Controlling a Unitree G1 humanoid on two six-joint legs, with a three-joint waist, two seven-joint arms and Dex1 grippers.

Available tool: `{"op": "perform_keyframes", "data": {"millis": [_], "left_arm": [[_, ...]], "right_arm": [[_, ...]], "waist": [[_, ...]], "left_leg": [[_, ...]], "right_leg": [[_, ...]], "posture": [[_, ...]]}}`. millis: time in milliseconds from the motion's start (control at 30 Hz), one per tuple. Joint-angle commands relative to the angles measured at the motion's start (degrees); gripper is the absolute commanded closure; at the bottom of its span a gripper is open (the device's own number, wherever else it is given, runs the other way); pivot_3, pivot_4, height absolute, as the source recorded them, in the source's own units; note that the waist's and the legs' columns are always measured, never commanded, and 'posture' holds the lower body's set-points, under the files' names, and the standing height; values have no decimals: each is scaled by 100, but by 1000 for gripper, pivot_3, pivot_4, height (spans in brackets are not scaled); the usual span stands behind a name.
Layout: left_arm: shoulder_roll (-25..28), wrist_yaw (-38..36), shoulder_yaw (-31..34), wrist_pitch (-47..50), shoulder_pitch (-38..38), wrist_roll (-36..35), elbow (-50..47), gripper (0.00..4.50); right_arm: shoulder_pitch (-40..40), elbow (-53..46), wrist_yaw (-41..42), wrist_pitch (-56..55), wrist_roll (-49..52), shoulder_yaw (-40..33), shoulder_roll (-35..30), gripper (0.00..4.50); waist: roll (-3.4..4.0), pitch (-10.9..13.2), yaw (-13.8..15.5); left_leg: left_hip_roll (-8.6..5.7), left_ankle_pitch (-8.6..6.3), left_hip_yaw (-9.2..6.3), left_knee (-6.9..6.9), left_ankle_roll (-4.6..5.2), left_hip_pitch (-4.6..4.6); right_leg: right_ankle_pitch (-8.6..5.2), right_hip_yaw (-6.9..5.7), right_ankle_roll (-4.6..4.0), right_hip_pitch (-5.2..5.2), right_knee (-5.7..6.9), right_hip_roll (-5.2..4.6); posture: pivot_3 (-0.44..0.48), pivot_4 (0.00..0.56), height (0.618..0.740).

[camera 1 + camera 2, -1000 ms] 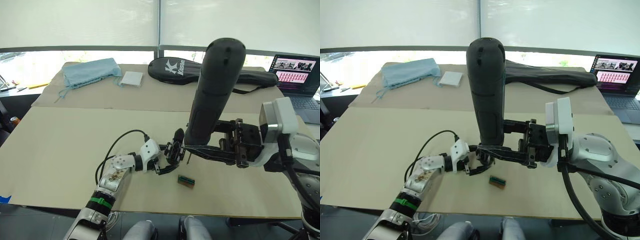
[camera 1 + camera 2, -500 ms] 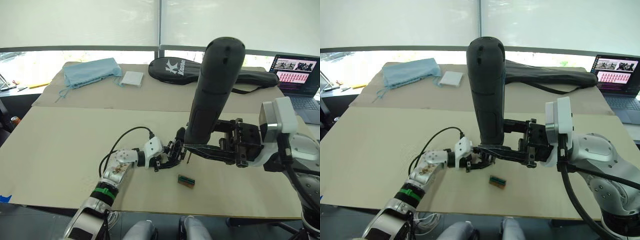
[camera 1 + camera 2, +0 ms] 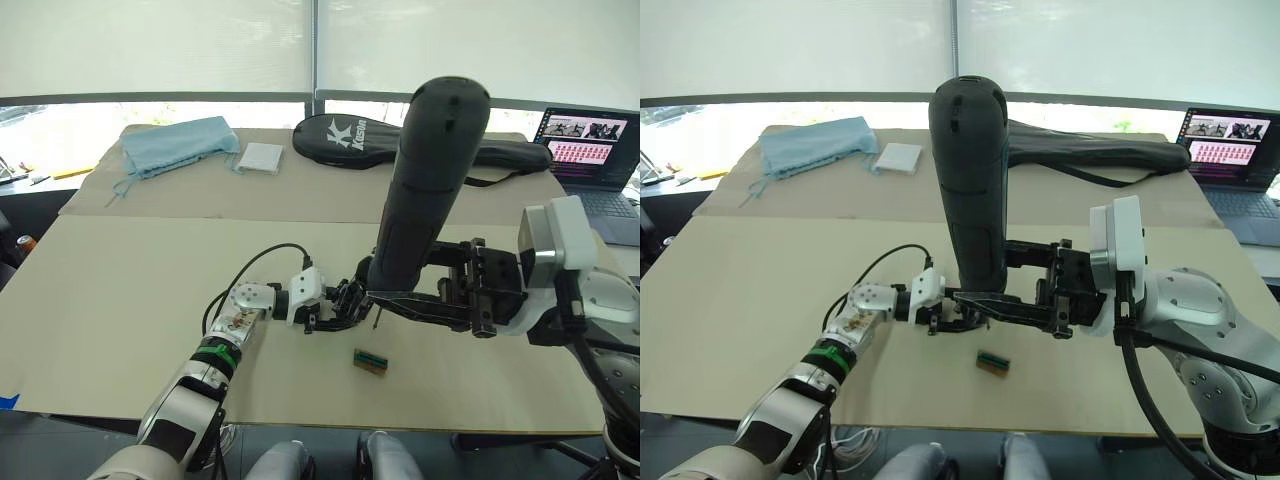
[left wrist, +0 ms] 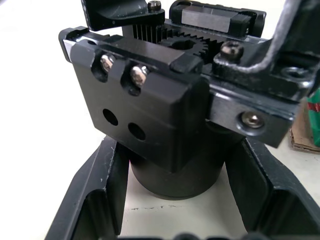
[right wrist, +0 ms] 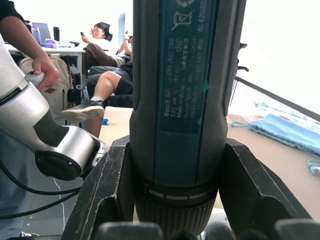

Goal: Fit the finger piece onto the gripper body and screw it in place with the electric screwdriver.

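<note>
1. counter [image 3: 120,290]: beige, wide. Laptop [image 3: 590,150] at 2 o'clock, racket bag [image 3: 345,132] and blue cloth [image 3: 180,145] at the far edge, 12 and 10 o'clock.
2. electric screwdriver [image 3: 425,190]: upright at counter centre, clamped by the right pincer [image 3: 400,300], whose fingers squeeze the lower barrel on both sides in the right wrist view. Bit tip [image 3: 375,322] points down, just beside the gripper body. No visible change over the last second.
3. left pincer [image 3: 335,315]: its wrist has rolled compared with a second ago, but the pincer has hardly moved from its place. Fingers closed around the round base of the gripper body [image 4: 150,115], partly spread to that width.
4. gripper body: held just off the counter at centre, just beside the bit. Two screws [image 4: 120,70] seated on its top face, two empty holes [image 4: 120,125] below.
5. green-brown block [image 3: 371,362]: at 6 o'clock of the bit, near, untouched.
6. Finger piece: can't pick it out for certain.
7. Judgement: the left arm is presenting the body to the bit, so this is alignment and driving hasn't started.
</note>
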Motion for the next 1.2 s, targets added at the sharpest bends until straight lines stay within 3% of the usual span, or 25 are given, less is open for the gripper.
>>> {"op": "perform_keyframes", "data": {"millis": [33, 100, 467, 1067, 1200], "left_arm": [[43, 64, -43, 186, 204, 139, -82, 738], [46, 145, 5, 270, 291, 118, -226, 70], [200, 568, 129, 1107, 1113, -8, -1892, 70], [62, 1269, -38, 1327, 1254, 224, -1927, 70], [-4, 1265, -115, 1278, 1230, 237, -1905, 1308]], "right_arm": [[2, -201, -23, -42, 216, -218, -38, 2579], [21, -210, -20, -47, 219, -221, -41, 2579], [41, -173, 28, -60, 220, -193, -48, 2579], [-223, -26, 39, 2, 251, -101, -2, 2579], [-351, 17, 6, 35, 280, -72, -6, 2579]], "waist": [[0, 0, -15], [0, 0, -19], [0, 0, -39], [1, 0, 7], [1, 0, 9]], "left_leg": [[0, 0, 0, 0, 0, 0], [0, 0, 0, 0, 0, 0], [1, 0, 0, -3, 0, 0], [0, 0, 0, -1, 0, 1], [0, 0, 0, -1, -1, 1]], "right_leg": [[0, 0, 0, 0, 0, 0], [0, 2, 0, 0, 1, 0], [0, 4, 0, -4, 1, 3], [0, 3, 0, 0, 0, 0], [0, 3, 0, 0, 0, 0]], "posture": [[0, 150, 740], [0, 150, 740], [0, 150, 740], [0, 150, 740], [0, 150, 740]]}}
